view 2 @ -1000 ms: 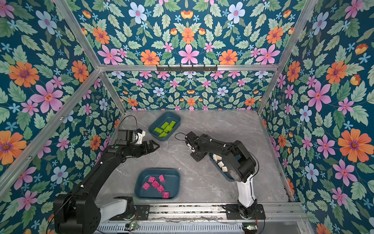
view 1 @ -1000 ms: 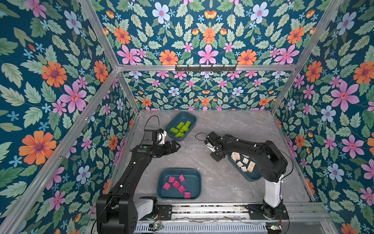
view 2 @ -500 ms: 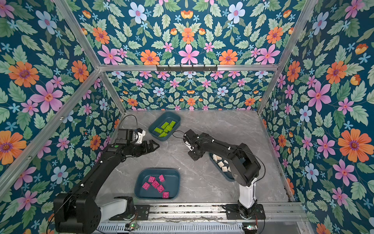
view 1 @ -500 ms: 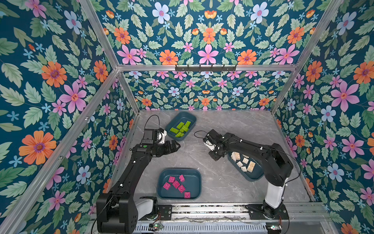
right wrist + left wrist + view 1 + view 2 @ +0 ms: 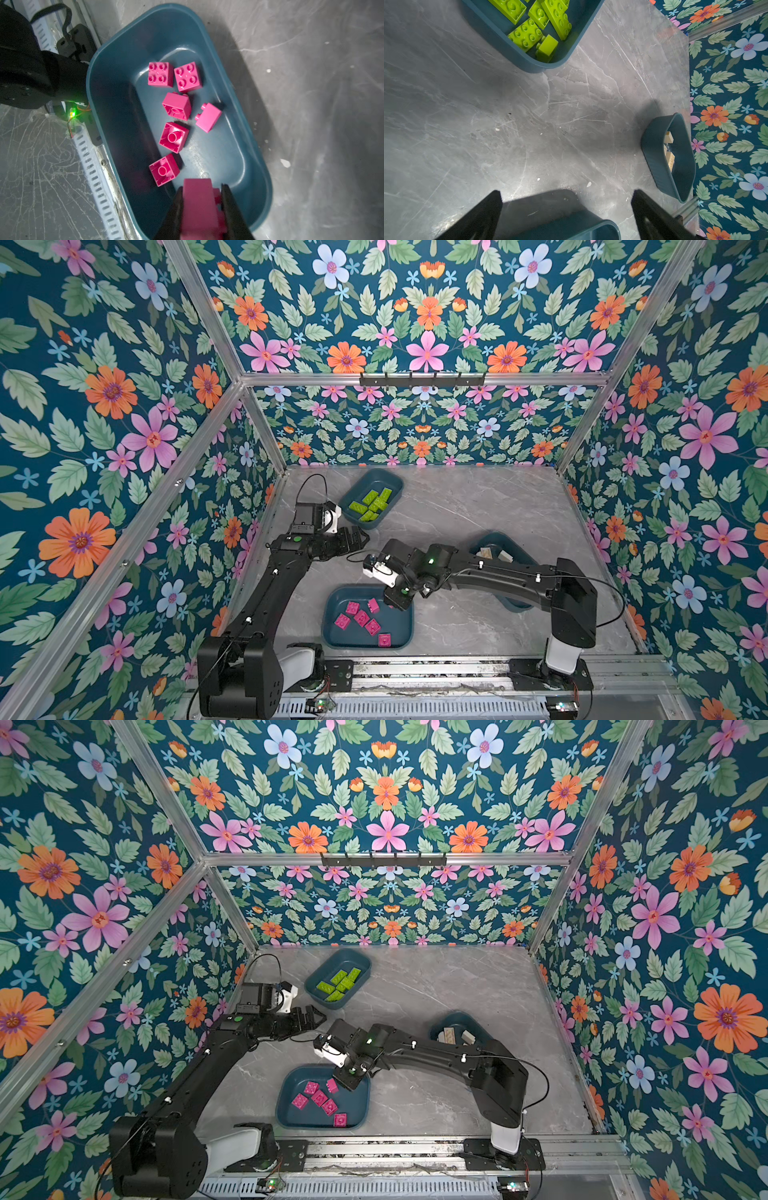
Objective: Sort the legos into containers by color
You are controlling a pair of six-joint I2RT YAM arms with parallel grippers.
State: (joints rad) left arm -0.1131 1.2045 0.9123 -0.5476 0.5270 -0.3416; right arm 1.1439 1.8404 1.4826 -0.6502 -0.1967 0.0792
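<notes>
The right gripper (image 5: 202,188) enters from the lower edge of the frame. Its two black fingers (image 5: 231,204) are clamped on the sides of a magenta brick (image 5: 197,207), whose studs face one finger. The brick hangs over one end of a dark teal bin (image 5: 268,187) that runs diagonally through the centre of the frame. Six loose pink bricks (image 5: 174,137) lie on the bin floor: two in the upper middle sit side by side with studs up, three show their hollow undersides, and one lies on its side. Grey marbled tabletop (image 5: 322,104) fills the right of the frame. At upper left is a black arm base (image 5: 22,72), with a green light (image 5: 72,113) and a slotted rail (image 5: 91,166) below it.
</notes>
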